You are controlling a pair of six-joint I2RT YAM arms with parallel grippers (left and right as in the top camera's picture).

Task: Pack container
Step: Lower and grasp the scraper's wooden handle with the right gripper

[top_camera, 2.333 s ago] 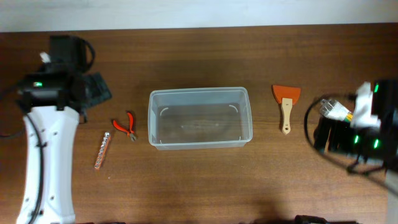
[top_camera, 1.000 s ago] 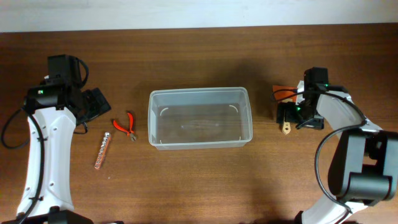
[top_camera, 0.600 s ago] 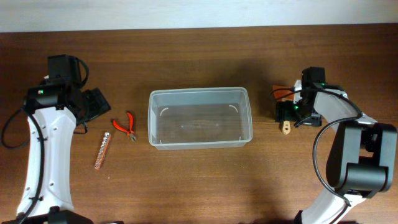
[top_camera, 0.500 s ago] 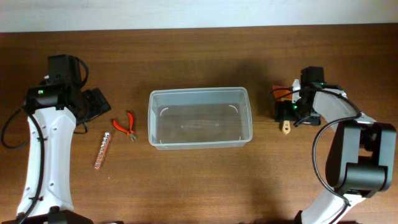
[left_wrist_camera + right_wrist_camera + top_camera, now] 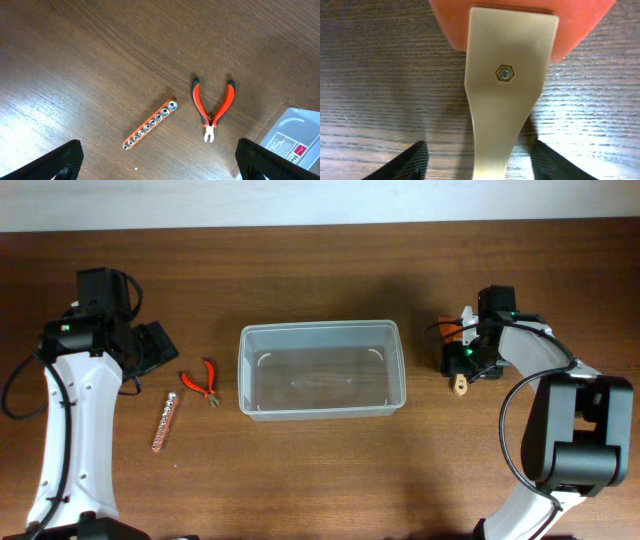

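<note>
The container (image 5: 320, 326), a clear rectangular bin, sits empty at the table's middle. A scraper with an orange blade (image 5: 520, 20) and a pale wooden handle (image 5: 507, 100) lies to its right; in the overhead view only the handle's end (image 5: 459, 387) and part of the blade show. My right gripper (image 5: 480, 164) is open, low over the scraper, with one finger on each side of the handle (image 5: 462, 360). My left gripper (image 5: 160, 165) (image 5: 150, 345) is open and empty above the table, left of the container.
Red-handled pliers (image 5: 203, 381) and an orange socket rail (image 5: 165, 420) lie left of the container; both show in the left wrist view, the pliers (image 5: 212, 107) and the rail (image 5: 150, 125). The container's corner (image 5: 295, 140) is at that view's right edge.
My right arm has come in from the table's right edge and settled over the scraper, fingers now either side of its handle. The left arm shifted slightly and then stayed still.
</note>
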